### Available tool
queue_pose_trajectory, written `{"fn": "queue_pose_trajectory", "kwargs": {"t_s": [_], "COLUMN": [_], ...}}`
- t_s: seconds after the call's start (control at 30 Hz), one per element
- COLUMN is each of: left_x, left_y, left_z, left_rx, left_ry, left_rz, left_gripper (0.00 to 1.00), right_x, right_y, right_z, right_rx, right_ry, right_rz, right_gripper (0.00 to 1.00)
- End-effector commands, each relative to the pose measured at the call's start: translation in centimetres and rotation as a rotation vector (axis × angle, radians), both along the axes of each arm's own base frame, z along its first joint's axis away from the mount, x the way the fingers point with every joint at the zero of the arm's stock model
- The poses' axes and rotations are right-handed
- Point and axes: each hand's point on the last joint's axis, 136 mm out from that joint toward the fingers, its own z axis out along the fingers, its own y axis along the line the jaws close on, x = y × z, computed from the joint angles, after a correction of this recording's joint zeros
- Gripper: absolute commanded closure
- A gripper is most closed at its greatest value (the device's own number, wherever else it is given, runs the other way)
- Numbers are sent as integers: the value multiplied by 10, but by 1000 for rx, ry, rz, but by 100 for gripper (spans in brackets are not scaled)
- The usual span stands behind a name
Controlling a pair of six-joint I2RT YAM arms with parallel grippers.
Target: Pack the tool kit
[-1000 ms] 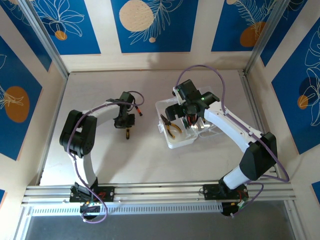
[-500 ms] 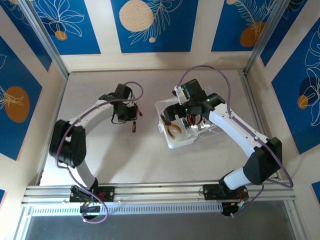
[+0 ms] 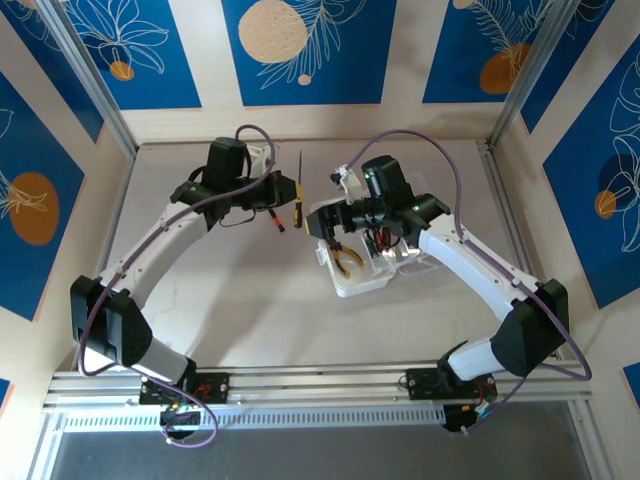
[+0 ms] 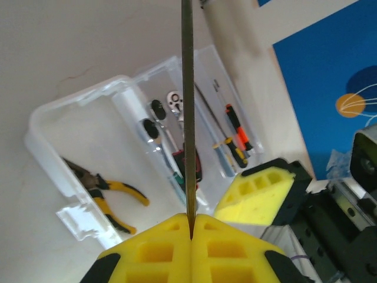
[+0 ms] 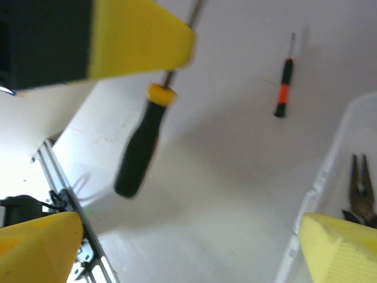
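- The left hand [image 4: 191,221] is clenched on the thin metal shaft of a black-and-yellow screwdriver [image 3: 296,207]. In the left wrist view its yellow fingers [image 4: 159,250] meet around the shaft.
- In the top view that screwdriver hangs above the table [image 3: 250,300], just left of the tool kit's case [image 3: 345,287], handle toward the near side and tip toward the far wall.
- The case lies open on the table, right of centre. It is well apart from the left hand and partly under the right arm.
- In the left wrist view, yellow-handled pliers [image 4: 109,197] lie in one half of the case. Sockets and small screwdrivers lie in the other half.
- The right hand [image 3: 328,222] is released. Its yellow fingers [image 5: 35,244] stand wide apart with nothing between them.
- It hovers at the case's left edge, between the case and the held screwdriver. In the right wrist view the black handle hangs ahead of it, touching neither finger.
- A red-and-black screwdriver [image 5: 284,88] lies flat on the table, left of the case and below the left hand in the top view.
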Motion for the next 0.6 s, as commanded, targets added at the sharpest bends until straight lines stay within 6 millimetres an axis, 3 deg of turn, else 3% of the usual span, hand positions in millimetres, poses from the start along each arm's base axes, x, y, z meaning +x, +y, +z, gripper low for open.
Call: {"fn": "queue_pose_trajectory", "kwargs": {"t_s": [0.0,0.2,0.57], "left_x": [-11,-15,-17], "left_y": [-12,-17,-18], "left_z": [29,28,17], "left_rx": [-86,-101,-82], "left_ry": [-43,-38,-28], "left_rz": [-47,-62,-69], "left_gripper": [100,100,100], "right_x": [0,6,10], "right_y": [20,36,32], "right_z": [11,8,13], "right_rx": [94,120,108], "right_ry": [13,30,3], "right_rz": [45,55,23], "right_gripper": [12,31,99]}}
